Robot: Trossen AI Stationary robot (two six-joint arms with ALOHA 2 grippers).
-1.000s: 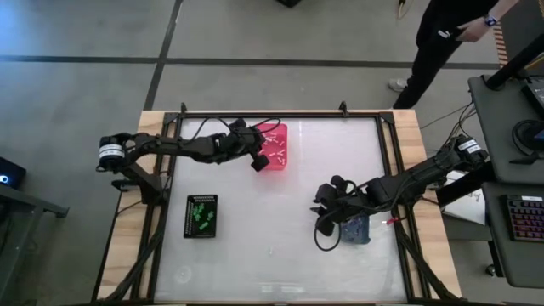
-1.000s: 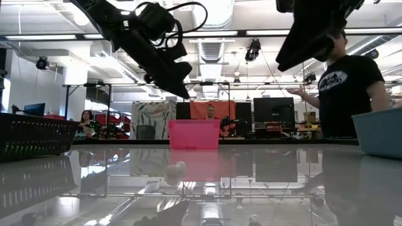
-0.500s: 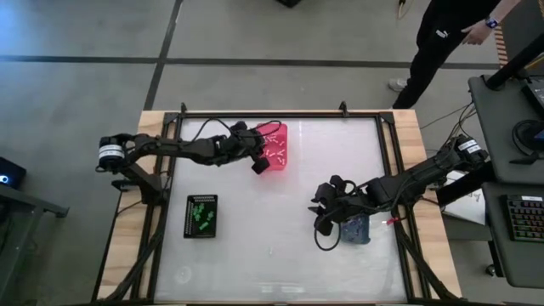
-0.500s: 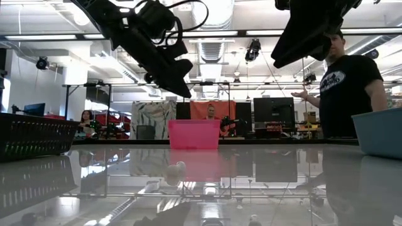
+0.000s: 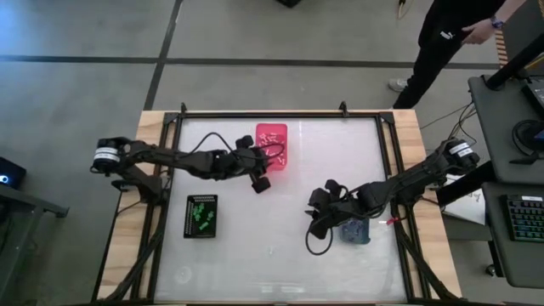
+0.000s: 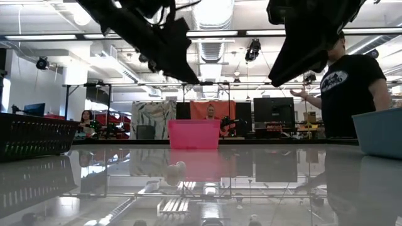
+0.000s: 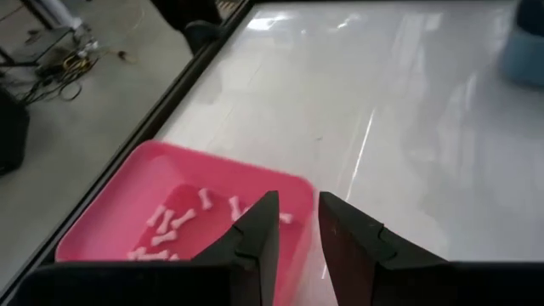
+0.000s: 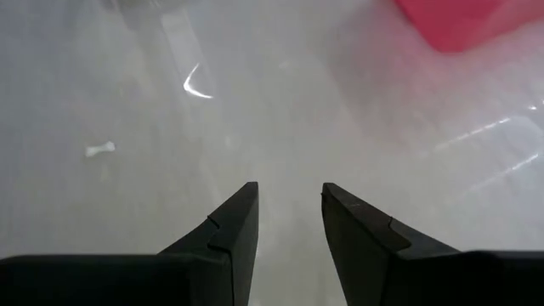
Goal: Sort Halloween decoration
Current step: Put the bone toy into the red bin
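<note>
From above, the left gripper (image 5: pixel 262 181) is hanging just off the near edge of the pink bin (image 5: pixel 273 136); half a second ago it was over the bin, so the arm has drawn back. The right gripper (image 5: pixel 313 228) is sitting mid-table beside the grey-blue bin (image 5: pixel 357 232), having barely moved. Three bins are showing: pink, grey-blue and one black bin (image 5: pixel 201 216) holding green pieces (image 5: pixel 201 214). One white piece (image 5: pixel 270 251) is lying loose on the bare table (image 5: pixel 340 153), well apart from every bin. A person (image 5: pixel 450 38) is standing beyond the far edge.

At table level, both arms are hanging dark across the top, the right one now lower than before. The pink bin (image 6: pixel 193 134) is standing in the middle distance, the black bin (image 6: pixel 34 135) at one side, the grey-blue bin (image 6: pixel 379 132) at the other. The person (image 6: pixel 348 88) is standing behind.

Through the left wrist camera, the left gripper (image 7: pixel 297 229) is standing parted and gripping nothing, above the pink bin's (image 7: pixel 110 221) rim. More than ten white bone pieces (image 7: pixel 174 225) are lying inside.

Through the right wrist camera, the right gripper (image 8: pixel 289 212) is spread, carrying nothing, over bare table; one white piece (image 8: pixel 100 150) is lying ahead.
</note>
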